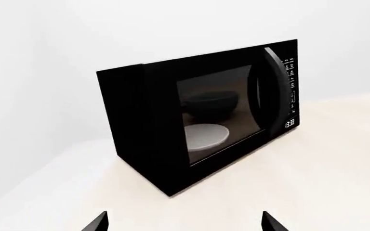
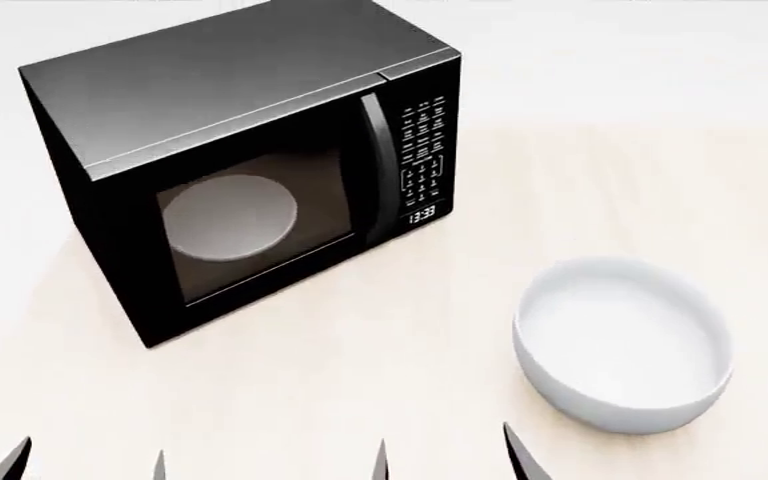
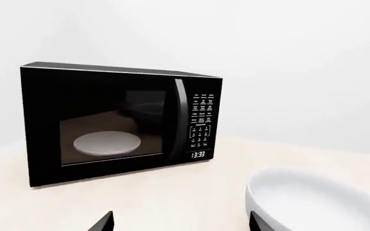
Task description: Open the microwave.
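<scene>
Nearest the head camera: left claw (image 2: 88, 462) and right claw (image 2: 444, 458), both spread, empty, low over bench (image 2: 398, 340). Beyond, toward the left: microwave (image 2: 244, 160), door shut, handle (image 2: 377, 165) beside keypad. At right: white bowl (image 2: 624, 345). Risk: claw slipping off the slim handle, or shoving the microwave instead of swinging the door.

Only dark fingertips (image 2: 157, 465) of both grippers poke above the lower picture edges. The white-lettered keypad (image 2: 424, 150) on the black boxy microwave (image 2: 244, 160) is too small to read. The white round bowl (image 3: 320, 204) is cropped in the right wrist view.
</scene>
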Controlling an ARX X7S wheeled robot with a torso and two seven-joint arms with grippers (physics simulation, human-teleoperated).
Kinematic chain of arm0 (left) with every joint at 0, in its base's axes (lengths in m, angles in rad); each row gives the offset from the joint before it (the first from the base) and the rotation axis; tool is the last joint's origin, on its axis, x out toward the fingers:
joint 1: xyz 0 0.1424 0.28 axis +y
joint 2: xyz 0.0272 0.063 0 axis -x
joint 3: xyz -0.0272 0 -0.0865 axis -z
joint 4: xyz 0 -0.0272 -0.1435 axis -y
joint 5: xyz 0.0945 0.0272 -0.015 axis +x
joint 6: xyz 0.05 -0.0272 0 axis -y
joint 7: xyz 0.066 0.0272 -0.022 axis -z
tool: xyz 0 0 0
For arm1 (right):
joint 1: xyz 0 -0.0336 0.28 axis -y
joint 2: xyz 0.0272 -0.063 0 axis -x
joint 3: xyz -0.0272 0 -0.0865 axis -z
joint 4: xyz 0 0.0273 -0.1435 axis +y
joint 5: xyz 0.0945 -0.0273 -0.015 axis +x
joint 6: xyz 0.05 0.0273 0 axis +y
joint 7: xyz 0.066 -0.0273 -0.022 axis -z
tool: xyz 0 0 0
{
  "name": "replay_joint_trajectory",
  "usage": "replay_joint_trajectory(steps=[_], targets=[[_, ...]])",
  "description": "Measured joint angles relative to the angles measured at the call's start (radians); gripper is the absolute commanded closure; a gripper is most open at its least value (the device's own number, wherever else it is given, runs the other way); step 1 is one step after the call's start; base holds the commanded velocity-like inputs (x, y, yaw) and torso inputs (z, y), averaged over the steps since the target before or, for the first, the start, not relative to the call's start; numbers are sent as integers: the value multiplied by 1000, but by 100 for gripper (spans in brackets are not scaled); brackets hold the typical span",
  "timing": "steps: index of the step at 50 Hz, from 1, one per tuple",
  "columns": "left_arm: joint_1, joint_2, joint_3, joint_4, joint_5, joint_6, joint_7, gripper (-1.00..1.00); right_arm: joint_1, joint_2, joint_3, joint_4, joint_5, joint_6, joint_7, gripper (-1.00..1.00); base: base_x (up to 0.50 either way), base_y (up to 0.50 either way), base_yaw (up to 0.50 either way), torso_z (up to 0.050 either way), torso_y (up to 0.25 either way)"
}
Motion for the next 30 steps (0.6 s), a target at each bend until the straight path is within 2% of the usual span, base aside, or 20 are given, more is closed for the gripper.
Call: replay_joint_trajectory(steps=[27,30], targets=[[4,-18,20,16,-28,-4,-13,-100,10,19,-21,16,28,-15,13,-100,500,109,0,0,0],[3,-20,23,16,-29,-3,-15,-100,12,20,-23,17,31,-13,15,-100,90,0,0,0,0]])
